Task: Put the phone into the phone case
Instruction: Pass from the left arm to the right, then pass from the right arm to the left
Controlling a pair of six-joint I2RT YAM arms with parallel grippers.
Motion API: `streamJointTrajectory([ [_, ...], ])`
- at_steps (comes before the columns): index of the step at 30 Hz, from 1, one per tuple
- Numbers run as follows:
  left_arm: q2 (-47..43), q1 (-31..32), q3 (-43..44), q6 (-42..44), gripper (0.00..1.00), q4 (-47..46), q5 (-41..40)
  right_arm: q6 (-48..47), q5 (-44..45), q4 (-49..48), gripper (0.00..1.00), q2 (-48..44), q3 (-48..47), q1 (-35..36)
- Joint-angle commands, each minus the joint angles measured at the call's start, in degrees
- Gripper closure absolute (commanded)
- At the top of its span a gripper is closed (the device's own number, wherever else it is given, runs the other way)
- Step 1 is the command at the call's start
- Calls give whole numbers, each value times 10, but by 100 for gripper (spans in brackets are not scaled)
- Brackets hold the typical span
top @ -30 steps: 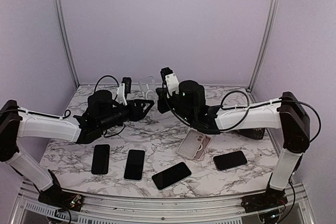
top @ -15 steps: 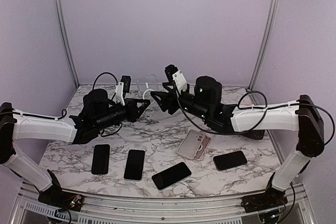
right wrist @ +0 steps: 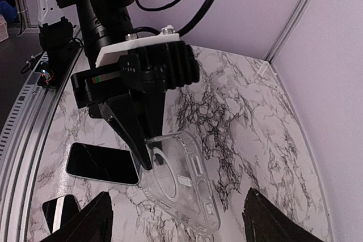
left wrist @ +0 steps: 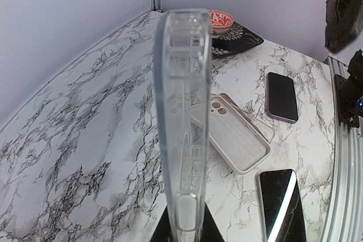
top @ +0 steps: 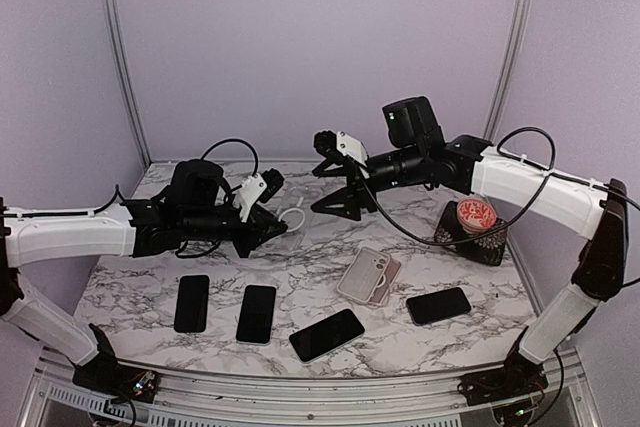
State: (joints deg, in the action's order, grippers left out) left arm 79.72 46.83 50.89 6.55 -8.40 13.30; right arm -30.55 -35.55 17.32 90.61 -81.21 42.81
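Note:
A clear phone case (top: 293, 217) is pinched at one end by my left gripper (top: 272, 226), which is shut on it well above the marble left of centre. In the left wrist view the clear case (left wrist: 181, 111) stands edge-on out of the gripper (left wrist: 182, 222). My right gripper (top: 335, 175) hangs open above and to the right of it, holding nothing. From the right wrist, the case (right wrist: 181, 179) lies between and beyond the spread fingertips of that gripper (right wrist: 178, 222). Several black phones lie near the front, among them one (top: 257, 313) and another (top: 327, 334).
A beige case stacked on a pink one (top: 368, 277) lies right of centre, with a phone (top: 438, 305) beside it. A red-patterned bowl (top: 473, 215) sits on a black mat at the right. The back wall and metal posts close in the rear.
The right gripper opened, let go of the clear case and pulled back up and to the right. The left gripper shut on the case and brought it lower.

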Motion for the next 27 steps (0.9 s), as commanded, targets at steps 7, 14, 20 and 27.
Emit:
streamJointTrajectory([
  [7,1,9,27,72,100,83,43,-89,13,178,47,86,-97,37],
  [14,-31,9,16,71,86,83,56,-70,-19,196,100,100,-144,33],
  [20,-142,7,-75,33,1,-74,45,122,-93,-35,100,11,-70,-1],
  [27,-197,7,-146,-92,1,-328,55,374,-67,-686,100,-147,213,13],
])
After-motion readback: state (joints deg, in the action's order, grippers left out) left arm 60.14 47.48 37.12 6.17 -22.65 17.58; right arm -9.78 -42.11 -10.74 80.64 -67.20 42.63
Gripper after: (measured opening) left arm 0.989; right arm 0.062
